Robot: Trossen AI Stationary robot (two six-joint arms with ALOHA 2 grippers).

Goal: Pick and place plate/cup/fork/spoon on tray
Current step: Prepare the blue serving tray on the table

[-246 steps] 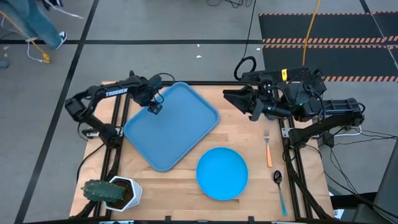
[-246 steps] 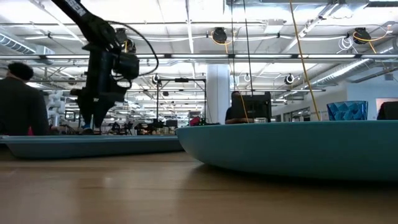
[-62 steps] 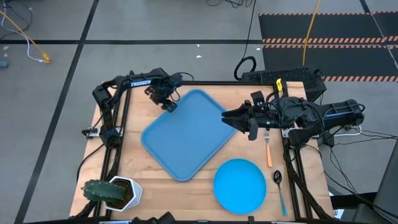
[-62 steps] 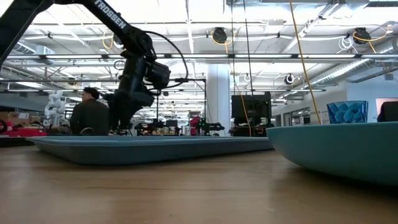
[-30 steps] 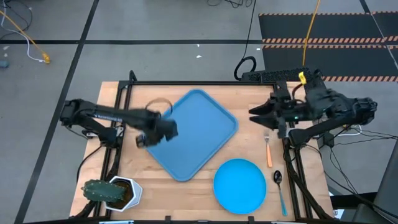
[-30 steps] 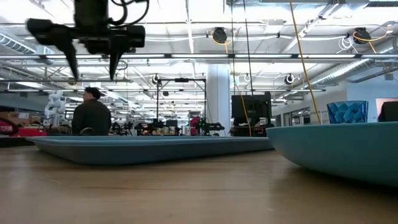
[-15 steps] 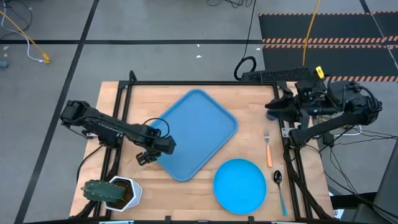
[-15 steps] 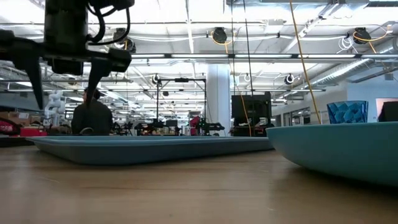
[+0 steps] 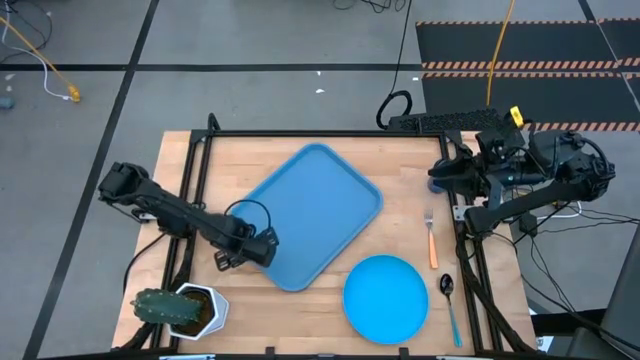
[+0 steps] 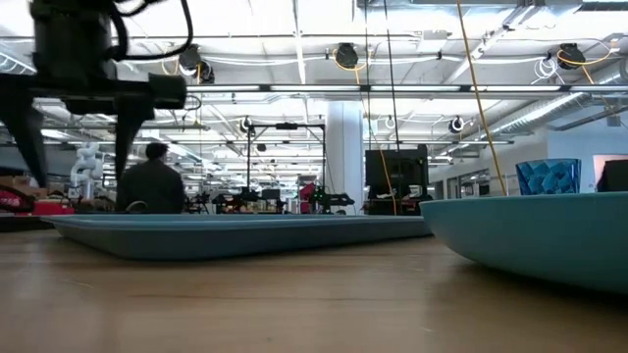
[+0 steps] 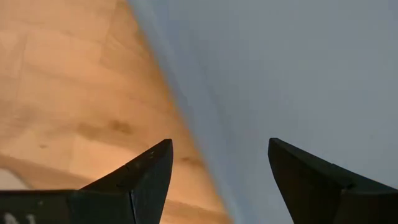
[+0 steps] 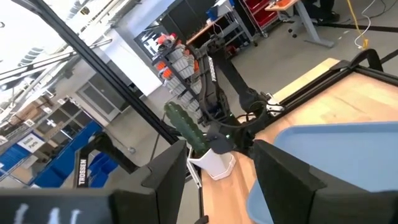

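The blue tray (image 9: 312, 212) lies flat at the table's middle, turned at a slant. The round blue plate (image 9: 385, 298) lies near its near-right corner. The orange-handled fork (image 9: 431, 242) and the blue-handled spoon (image 9: 451, 303) lie at the right. The cup (image 10: 547, 175) shows in the low view, behind the plate's rim (image 10: 530, 235), and in the high view, partly hidden under my right gripper. My left gripper (image 9: 238, 255) is open, pointing down over the tray's near-left edge (image 11: 186, 124), one finger on each side of it, touching nothing. My right gripper (image 9: 440, 180) is open and raised at the far right.
A potted cactus (image 9: 182, 310) stands at the near-left corner, close to my left arm; it also shows in the right wrist view (image 12: 186, 127). Bare wood lies between the tray and the fork. A person (image 10: 152, 181) is in the room beyond the table.
My left gripper has gone toward the table's near edge, along the tray's left side, staying open. My right gripper has drawn back toward the table's right edge. The tray and plate have shifted right and toward the near edge; the fork and spoon have stayed where they were.
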